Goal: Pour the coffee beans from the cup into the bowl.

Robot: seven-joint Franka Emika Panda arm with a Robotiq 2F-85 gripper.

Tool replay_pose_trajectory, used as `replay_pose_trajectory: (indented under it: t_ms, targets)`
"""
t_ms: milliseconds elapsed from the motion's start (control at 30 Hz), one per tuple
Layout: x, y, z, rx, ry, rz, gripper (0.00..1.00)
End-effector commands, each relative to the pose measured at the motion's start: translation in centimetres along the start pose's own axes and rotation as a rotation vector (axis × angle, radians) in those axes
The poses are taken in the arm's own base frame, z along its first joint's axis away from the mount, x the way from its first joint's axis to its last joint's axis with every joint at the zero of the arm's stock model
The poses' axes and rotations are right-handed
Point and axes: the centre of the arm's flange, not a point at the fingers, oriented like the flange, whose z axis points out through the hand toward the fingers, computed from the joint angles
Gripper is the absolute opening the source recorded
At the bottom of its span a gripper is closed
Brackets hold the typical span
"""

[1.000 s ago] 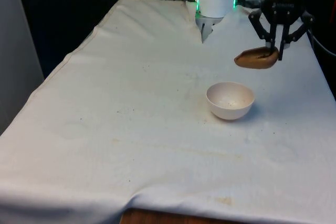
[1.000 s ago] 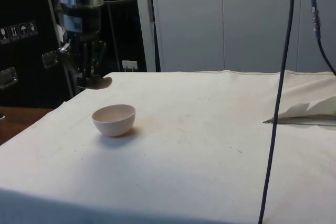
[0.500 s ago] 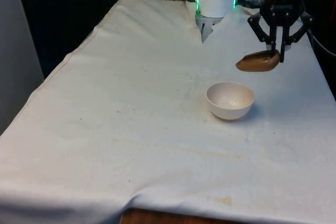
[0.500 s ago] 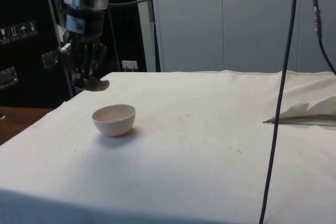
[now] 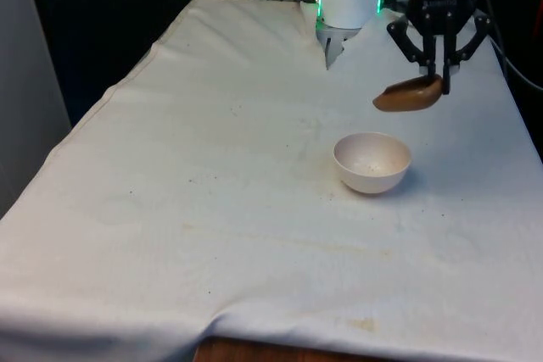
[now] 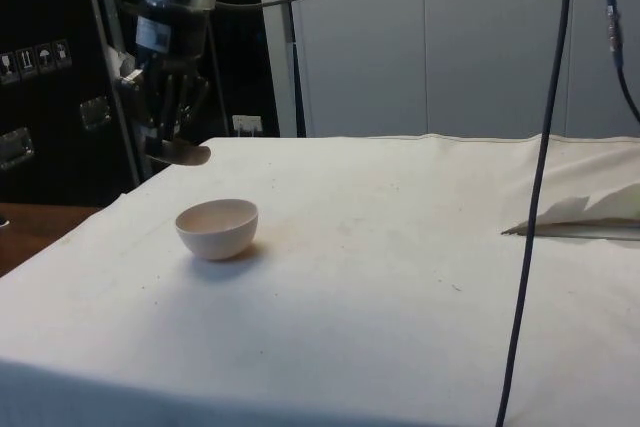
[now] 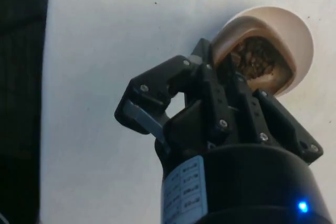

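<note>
Brown cup (image 5: 409, 96) in gripper (image 5: 438, 80)

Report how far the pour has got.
Done: the tool is shut on the cup's rim and holds it in the air, beans inside. In hand: carrying it beside the bowl, slightly tilted. Left: the pour itself; the bowl looks empty, no beans in it.

The black fingers (image 7: 223, 72) are closed on the rim of a cup (image 7: 265, 45), pinching its near edge. Brown coffee beans (image 7: 255, 60) sit inside the cup's mouth. Behind the cup lies the white-clothed surface (image 7: 115, 35), with a few dark specks.
</note>
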Motion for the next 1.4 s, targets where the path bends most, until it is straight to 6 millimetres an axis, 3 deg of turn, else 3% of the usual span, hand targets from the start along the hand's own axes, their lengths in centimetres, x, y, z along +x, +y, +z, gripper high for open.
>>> replay_pose_trajectory:
  t_ms: [0,1367]
  targets:
    - [0.0,0.2,0.0,0.005,-0.002,0.003,0.03]
    - [0.0,4.6,1.1,0.250,-0.066,-0.001,0.03]
